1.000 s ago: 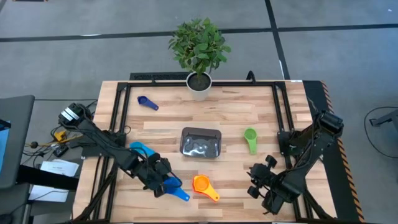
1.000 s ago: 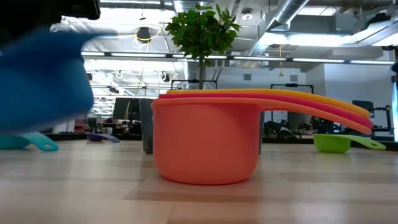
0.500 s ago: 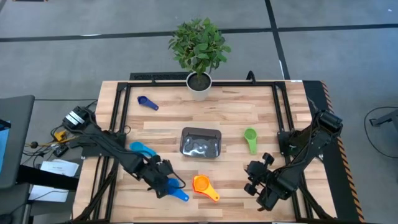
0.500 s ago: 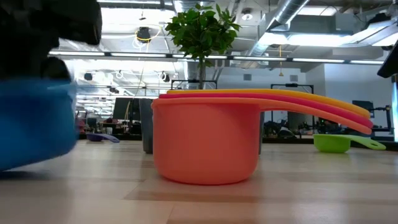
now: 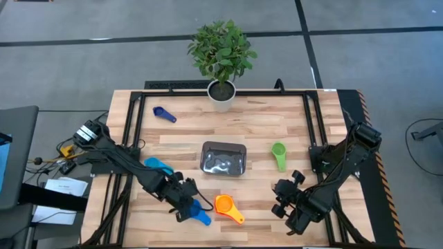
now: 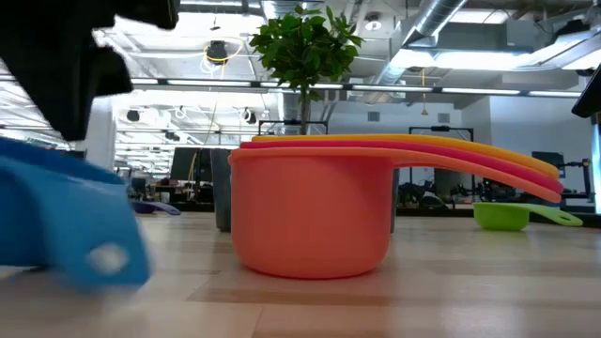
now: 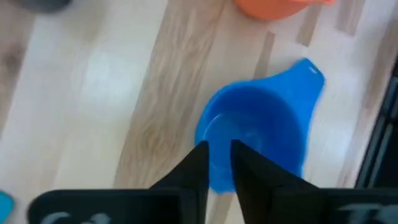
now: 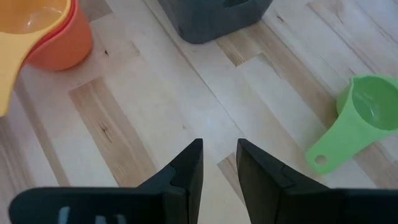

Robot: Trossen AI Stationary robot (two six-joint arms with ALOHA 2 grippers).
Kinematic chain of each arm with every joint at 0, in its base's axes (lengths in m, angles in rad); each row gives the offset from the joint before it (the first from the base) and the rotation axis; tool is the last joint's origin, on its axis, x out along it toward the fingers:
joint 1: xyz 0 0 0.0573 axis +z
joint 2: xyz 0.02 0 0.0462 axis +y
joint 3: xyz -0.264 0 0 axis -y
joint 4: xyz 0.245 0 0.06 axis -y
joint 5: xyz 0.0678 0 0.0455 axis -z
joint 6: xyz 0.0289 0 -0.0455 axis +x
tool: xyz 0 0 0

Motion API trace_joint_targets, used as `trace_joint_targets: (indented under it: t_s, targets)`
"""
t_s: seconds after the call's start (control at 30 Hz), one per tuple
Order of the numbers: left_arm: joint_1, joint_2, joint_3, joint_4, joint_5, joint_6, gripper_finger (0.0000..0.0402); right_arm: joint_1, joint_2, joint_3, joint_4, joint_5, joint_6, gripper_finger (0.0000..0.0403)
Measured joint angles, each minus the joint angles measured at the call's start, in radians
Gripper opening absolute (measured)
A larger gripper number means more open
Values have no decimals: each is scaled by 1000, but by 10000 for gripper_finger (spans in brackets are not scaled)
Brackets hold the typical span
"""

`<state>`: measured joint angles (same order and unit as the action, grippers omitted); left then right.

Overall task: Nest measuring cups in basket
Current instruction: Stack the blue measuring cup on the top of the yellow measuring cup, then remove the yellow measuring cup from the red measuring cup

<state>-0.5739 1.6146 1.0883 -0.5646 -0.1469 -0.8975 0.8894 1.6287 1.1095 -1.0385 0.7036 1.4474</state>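
Left hand opening just above the blue cup near the desk's front edge, orange cup stack just beside, dark basket mid-desk, right hand a little open, holding nothing

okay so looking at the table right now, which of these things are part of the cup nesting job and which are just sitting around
Part of the job:
- blue cup, just released by the left gripper
- orange, red and yellow nested stack
- green cup
- light blue cup
- dark blue cup
- basket

Just sitting around:
- potted plant
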Motion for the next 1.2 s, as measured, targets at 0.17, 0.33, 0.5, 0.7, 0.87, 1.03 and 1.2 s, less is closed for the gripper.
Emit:
trace_joint_targets:
  t_s: [0.17,0.33,0.5,0.7,0.87,1.03,1.2]
  targets:
    - [11,0,50,-37,-43,59,96,0,0,0,1,0,-4,120]
    - [46,0,70,36,-143,209,115,0,0,0,1,0,-6,120]
    - [116,42,72,289,-158,430,117,2,0,0,0,0,-11,120]
    - [172,112,71,488,-102,596,117,18,0,0,-1,-20,-9,120]
    - [174,186,71,599,-96,684,117,27,0,0,-4,-23,-8,120]
    - [152,239,70,644,-124,753,117,26,0,0,-8,-23,-9,120]
    - [145,239,70,627,-164,759,117,25,0,0,-20,-22,-16,120]
